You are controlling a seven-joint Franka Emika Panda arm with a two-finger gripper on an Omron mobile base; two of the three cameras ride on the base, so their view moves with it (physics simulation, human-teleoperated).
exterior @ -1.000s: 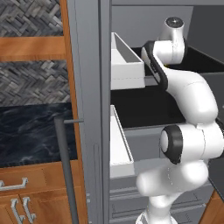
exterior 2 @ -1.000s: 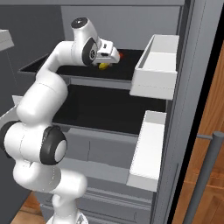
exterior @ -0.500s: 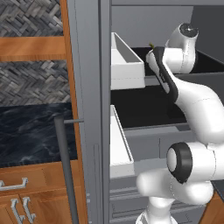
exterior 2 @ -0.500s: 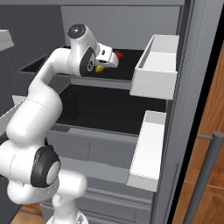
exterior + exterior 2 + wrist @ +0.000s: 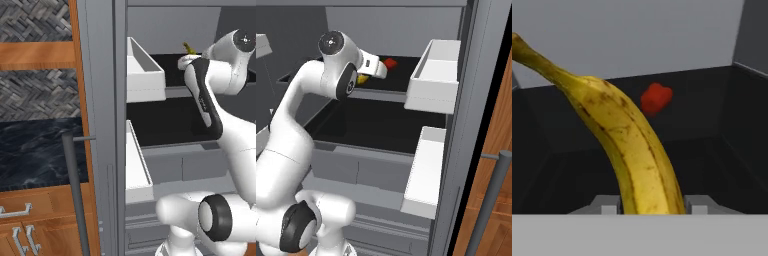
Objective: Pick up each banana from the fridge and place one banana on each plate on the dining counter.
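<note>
Yellow banana, red fruit, fridge shelf

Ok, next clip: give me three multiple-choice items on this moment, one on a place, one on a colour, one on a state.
1. Where does the small fruit lie?
A. on the fridge's upper shelf, behind the banana
B. in a door bin
C. on the floor

2. What colour is it?
A. green
B. red
C. white

3. How does the claw stand?
A. wide open, nothing in it
B. shut on the banana
C. shut on a door bin

Answers: 1 A, it sits on the black shelf past the banana; 2 B, plainly red in the hand view; 3 B, the banana rises from between the fingertips.
</note>
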